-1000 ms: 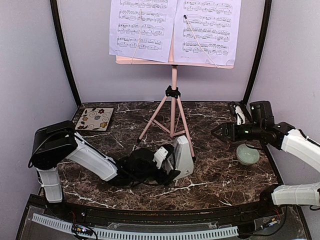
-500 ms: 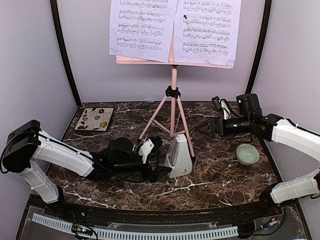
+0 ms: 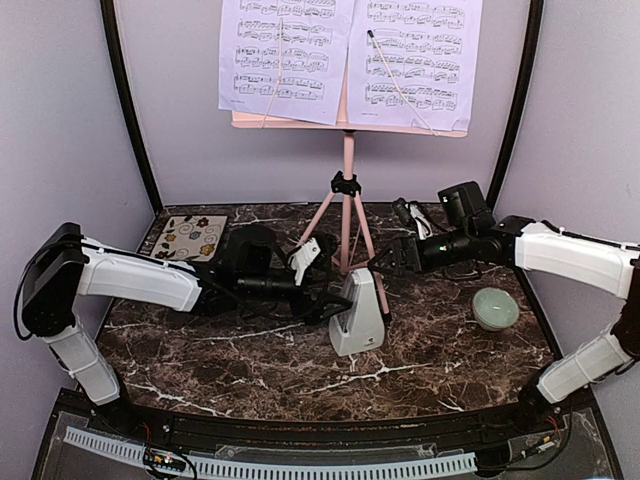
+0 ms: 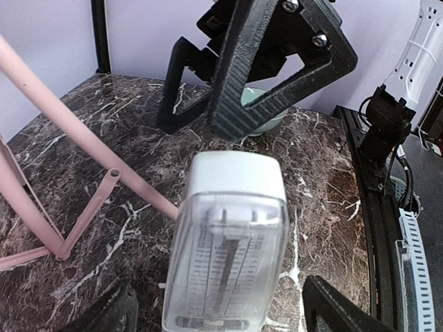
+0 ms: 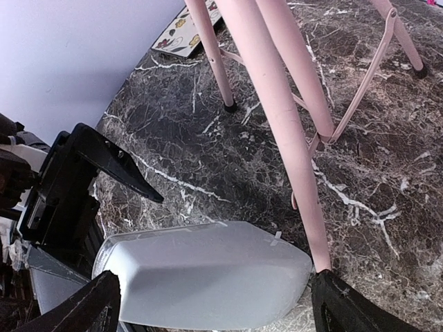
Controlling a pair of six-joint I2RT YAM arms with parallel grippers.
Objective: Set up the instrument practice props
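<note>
The jaws of the left gripper (image 3: 325,298) stand apart. A second ago they were around the metronome (image 3: 358,312); now they are starting to close, and the arm has moved up. Its wrist view shows the tips wide on either side of the metronome, touching nothing. The right gripper (image 3: 383,258), jaws also apart and empty, has come in from beside the bowl (image 3: 496,308) and now hangs near the metronome's top.

The metronome stands upright on the counter (image 3: 250,360), just in front of the legs of the music stand (image 3: 347,215), whose desk carries the sheet music (image 3: 350,60). All three props look placed, so the setup seems nearly finished. The right arm may be coming to nudge the metronome.
</note>
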